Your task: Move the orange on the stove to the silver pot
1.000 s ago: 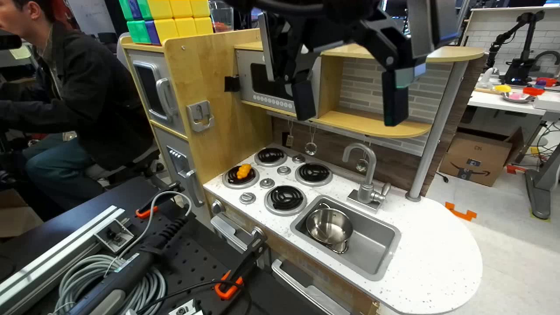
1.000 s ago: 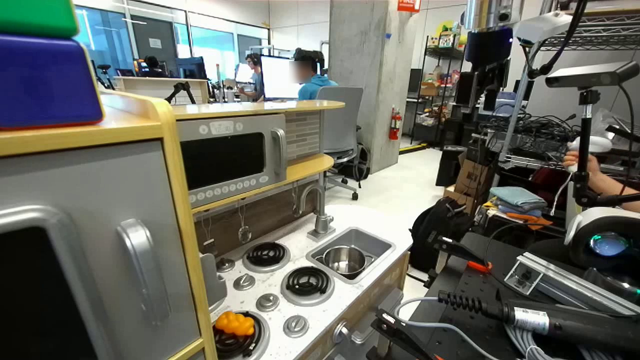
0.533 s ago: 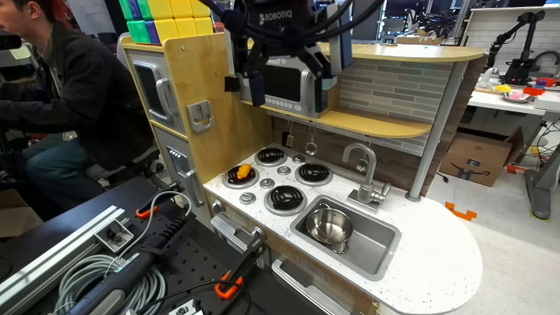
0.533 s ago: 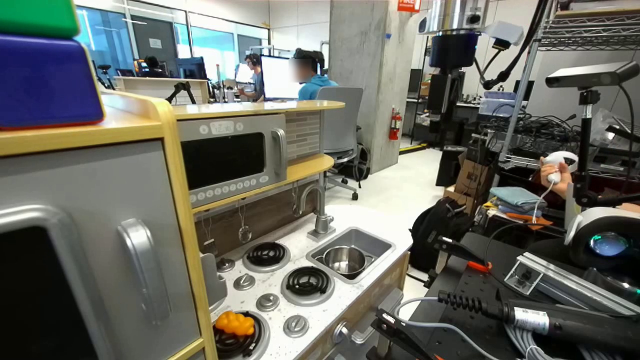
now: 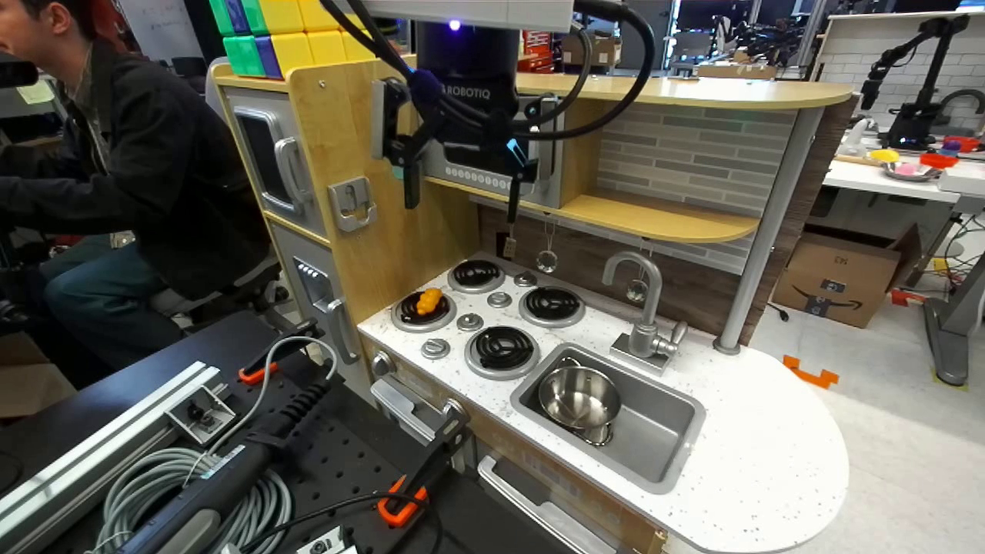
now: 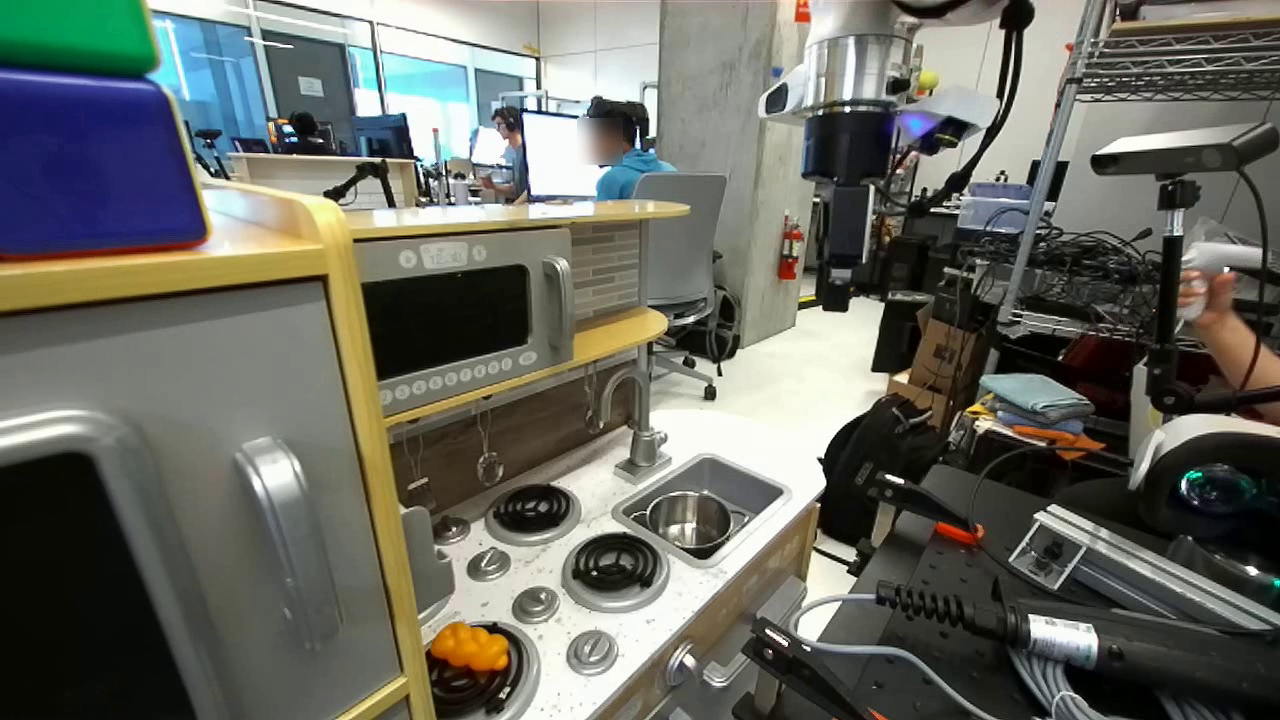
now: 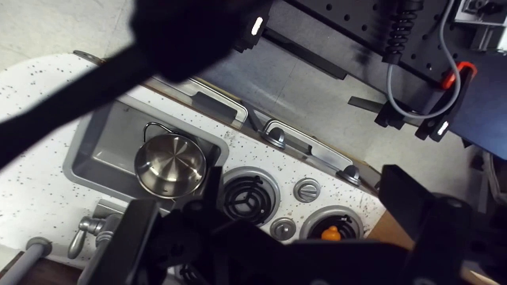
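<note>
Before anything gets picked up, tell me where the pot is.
In an exterior view, the pot sits in the sink, at the left end nearest the stove, lower in the picture than the faucet.

I see a speckled white stove (image 5: 500, 316) with silver-ringed black burners (image 5: 502, 350), an orange fruit (image 5: 429, 302) on one and a silver pot (image 7: 170, 166) near another.

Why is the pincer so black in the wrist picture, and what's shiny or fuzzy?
Wrist view: the pincer is dark-coloured and probably poorly lit; the silver pot glints inside; a dark band at upper left has fuzzy edges, perhaps too close. An exterior view: the far countertop looks washed out.
</note>
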Controlling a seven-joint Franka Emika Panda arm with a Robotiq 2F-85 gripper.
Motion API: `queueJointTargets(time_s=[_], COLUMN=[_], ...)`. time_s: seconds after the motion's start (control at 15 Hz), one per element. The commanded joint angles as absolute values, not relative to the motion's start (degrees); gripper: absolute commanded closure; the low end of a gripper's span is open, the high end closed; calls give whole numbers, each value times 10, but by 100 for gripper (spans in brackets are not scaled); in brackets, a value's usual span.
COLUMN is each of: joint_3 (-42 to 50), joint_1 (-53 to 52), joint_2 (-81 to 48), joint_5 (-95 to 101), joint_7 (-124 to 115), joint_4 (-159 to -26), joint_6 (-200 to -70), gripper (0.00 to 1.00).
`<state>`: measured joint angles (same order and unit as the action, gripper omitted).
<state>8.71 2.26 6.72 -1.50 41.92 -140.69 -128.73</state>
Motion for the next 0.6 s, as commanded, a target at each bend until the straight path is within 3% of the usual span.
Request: queueJointTargets(time_s=[0.0,0.53], joint_3=[81,45], joint_1=[28,5], joint_2=[66,-26], joint_5=[-16,-64], joint_7=[429,431], joint_4=[-1405,-1423], joint_6=[-1282,-1401], gripper=[0,0])
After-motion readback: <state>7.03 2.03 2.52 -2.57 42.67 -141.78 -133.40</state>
